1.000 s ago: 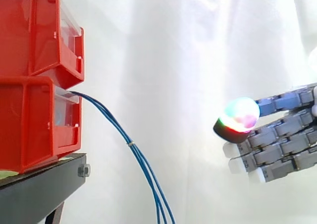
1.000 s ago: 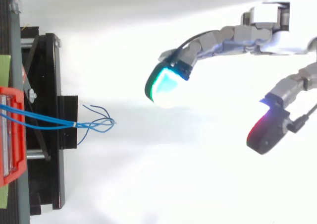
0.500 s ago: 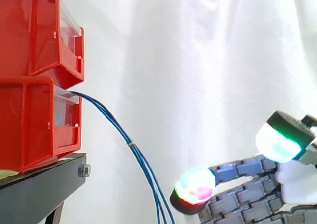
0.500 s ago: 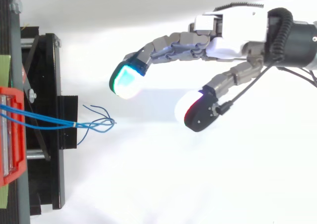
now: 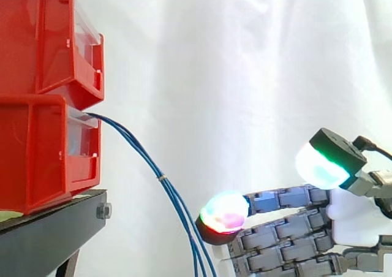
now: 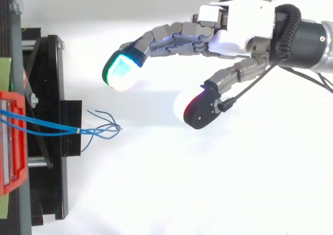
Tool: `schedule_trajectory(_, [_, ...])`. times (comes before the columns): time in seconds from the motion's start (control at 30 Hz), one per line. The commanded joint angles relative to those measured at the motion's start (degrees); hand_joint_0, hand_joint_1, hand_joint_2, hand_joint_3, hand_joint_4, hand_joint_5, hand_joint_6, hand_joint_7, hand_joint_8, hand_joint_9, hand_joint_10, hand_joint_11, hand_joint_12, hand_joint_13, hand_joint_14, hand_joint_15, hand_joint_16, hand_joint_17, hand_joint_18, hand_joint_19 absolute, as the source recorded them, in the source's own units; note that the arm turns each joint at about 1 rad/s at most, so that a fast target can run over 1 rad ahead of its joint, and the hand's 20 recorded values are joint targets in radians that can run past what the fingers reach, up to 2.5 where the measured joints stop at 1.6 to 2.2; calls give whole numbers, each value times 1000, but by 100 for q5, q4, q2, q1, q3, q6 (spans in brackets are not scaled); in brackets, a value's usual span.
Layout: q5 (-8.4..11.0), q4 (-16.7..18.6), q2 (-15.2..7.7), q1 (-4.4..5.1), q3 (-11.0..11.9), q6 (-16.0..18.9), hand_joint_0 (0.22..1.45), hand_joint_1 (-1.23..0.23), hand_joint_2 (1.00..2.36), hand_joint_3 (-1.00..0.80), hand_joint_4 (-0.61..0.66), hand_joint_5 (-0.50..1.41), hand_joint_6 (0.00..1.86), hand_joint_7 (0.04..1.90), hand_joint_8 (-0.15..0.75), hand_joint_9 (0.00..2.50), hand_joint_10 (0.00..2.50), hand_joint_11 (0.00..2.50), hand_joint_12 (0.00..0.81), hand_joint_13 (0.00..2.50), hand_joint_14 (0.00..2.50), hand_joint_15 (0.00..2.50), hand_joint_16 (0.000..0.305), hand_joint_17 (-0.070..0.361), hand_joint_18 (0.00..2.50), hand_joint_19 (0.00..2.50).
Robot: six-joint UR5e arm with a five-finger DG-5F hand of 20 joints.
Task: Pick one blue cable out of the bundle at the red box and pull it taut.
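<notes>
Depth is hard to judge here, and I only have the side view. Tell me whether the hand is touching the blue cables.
Observer: No. From above, the hand is open and clear of the blue cables; its green-glowing fingertip sits off to one side of them.
Operator: Say where the cable ends are.
Observer: The cable ends splay loose just past the black stand, short of the thumb pad.

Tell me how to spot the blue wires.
Find the two stacked red plastic bins on the left. From the front of the lower bin, the bundle of thin blue cables droops downward. Only they are thin and blue, banded together midway.
</notes>
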Motion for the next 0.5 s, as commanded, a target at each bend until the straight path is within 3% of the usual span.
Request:
schedule_trajectory(0.0, [-10, 27, -27, 27, 30, -22, 509, -777, 1000, -500, 263, -198, 501, 671, 259, 234, 0, 0, 345, 181, 3, 94, 53, 120, 89, 143])
schedule_trajectory(0.17, [-89, -149, -317, 44, 478, 4, 510, -776, 1000, -500, 269, -195, 501, 683, 259, 234, 1, 0, 344, 182, 3, 98, 53, 119, 92, 142])
schedule_trajectory(0.3, [-230, -852, -687, 71, 1199, 101, 511, -776, 1000, -500, 276, -194, 501, 691, 259, 236, 0, 0, 344, 182, 3, 97, 53, 119, 90, 143])
schedule_trajectory(0.37, [-309, -1186, -941, 106, 1682, 171, 513, -777, 1000, -500, 284, -189, 501, 697, 260, 238, 0, 0, 343, 182, 3, 102, 53, 119, 90, 136])
schedule_trajectory(0.47, [-406, -1318, -1144, 132, 1981, 189, 525, -772, 1000, -500, 291, -183, 502, 718, 258, 246, 1, 0, 341, 183, 3, 92, 52, 117, 88, 140])
